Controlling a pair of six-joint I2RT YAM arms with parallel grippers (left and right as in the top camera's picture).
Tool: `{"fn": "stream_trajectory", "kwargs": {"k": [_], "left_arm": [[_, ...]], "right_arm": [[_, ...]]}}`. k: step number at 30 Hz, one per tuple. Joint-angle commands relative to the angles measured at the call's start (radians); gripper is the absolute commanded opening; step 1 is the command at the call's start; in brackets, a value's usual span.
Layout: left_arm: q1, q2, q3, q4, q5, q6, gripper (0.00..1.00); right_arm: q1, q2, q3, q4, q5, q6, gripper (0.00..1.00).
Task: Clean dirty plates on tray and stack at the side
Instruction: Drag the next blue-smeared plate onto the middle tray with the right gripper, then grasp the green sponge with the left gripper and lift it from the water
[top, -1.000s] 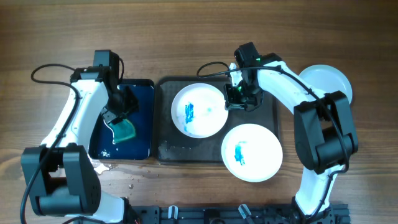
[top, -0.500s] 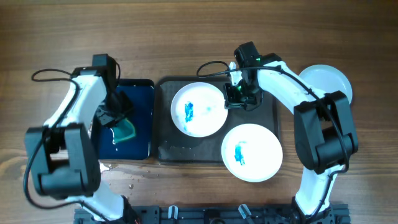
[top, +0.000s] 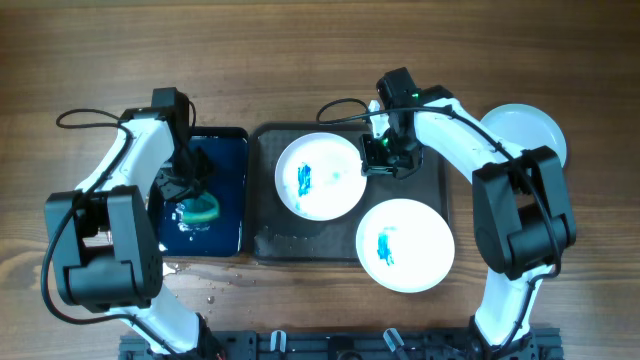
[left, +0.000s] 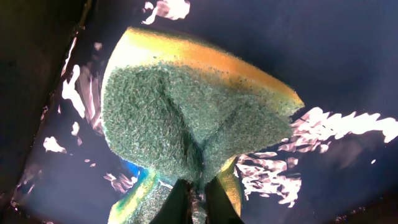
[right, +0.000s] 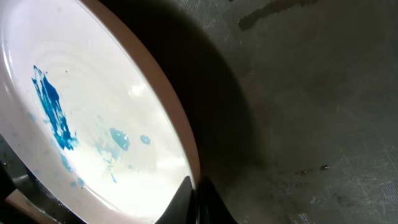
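Two white plates smeared with blue sit on the dark tray (top: 433, 176): one at the upper left (top: 320, 177), one at the lower right (top: 405, 245). My right gripper (top: 376, 158) is shut on the rim of the upper-left plate (right: 93, 106). My left gripper (top: 190, 196) is shut on a green and yellow sponge (top: 198, 209) and holds it down in the blue water basin (top: 228, 160). In the left wrist view the sponge (left: 186, 118) is folded between the fingers (left: 198, 198), touching the water.
A clean white plate (top: 525, 130) lies on the table right of the tray. Water drops lie on the wood below the basin (top: 185, 270). Cables run near both arms.
My left gripper has come down and closed on the sponge in the basin and shifted slightly forward. The right gripper and the plates have not moved.
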Motion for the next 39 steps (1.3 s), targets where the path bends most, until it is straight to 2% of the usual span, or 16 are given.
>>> {"fn": "stream_trajectory", "kwargs": {"k": [1,8,11,13,15,16,17,19,21,26,30,36,37,38,39], "left_arm": [[-0.009,0.017,-0.005,0.027,0.013,0.020,0.04],[-0.142,-0.192,0.010,0.011,-0.050,0.015,0.04],[-0.211,-0.307,0.010,-0.015,-0.154,0.000,0.04],[-0.230,-0.346,0.010,-0.043,-0.219,-0.015,0.04],[-0.231,-0.349,0.010,-0.062,-0.219,-0.014,0.04],[-0.231,-0.342,0.010,-0.073,-0.219,-0.011,0.09],[-0.231,-0.325,0.009,-0.084,-0.218,-0.006,0.31],[-0.231,-0.285,0.008,-0.078,-0.173,0.038,0.52],[-0.231,-0.227,0.008,-0.064,-0.162,0.056,0.60],[-0.194,-0.084,0.008,-0.014,-0.147,0.065,0.56],[-0.136,-0.018,0.008,0.024,-0.132,0.073,0.58],[-0.071,0.012,0.008,0.089,-0.010,0.151,0.56],[-0.071,0.012,0.008,0.101,0.027,0.175,0.50],[-0.071,0.012,0.008,0.110,0.046,0.177,0.40],[-0.071,0.012,0.008,0.114,0.056,0.177,0.37]], "right_arm": [[0.003,0.009,-0.004,-0.004,-0.016,-0.006,0.04],[0.003,0.009,-0.004,-0.013,-0.016,-0.005,0.05],[0.003,0.009,-0.004,-0.016,-0.016,-0.002,0.05],[0.003,0.009,-0.004,-0.018,-0.017,-0.003,0.05],[0.003,0.009,-0.004,-0.027,-0.016,-0.002,0.05],[0.003,0.009,-0.004,-0.031,-0.016,-0.002,0.04],[0.003,0.009,-0.004,-0.033,-0.016,-0.003,0.04],[0.003,0.009,-0.004,-0.035,-0.016,-0.003,0.05],[0.003,0.009,-0.004,-0.037,-0.016,-0.002,0.05],[0.003,0.009,-0.004,-0.036,-0.016,-0.002,0.04],[0.003,0.009,-0.004,-0.038,-0.017,-0.002,0.05],[0.003,0.009,-0.004,-0.039,-0.016,-0.002,0.05],[0.003,0.009,-0.004,-0.039,-0.016,-0.002,0.05],[0.003,0.009,-0.004,-0.039,-0.017,-0.002,0.05],[0.003,0.009,-0.004,-0.039,-0.017,-0.002,0.05]]}}
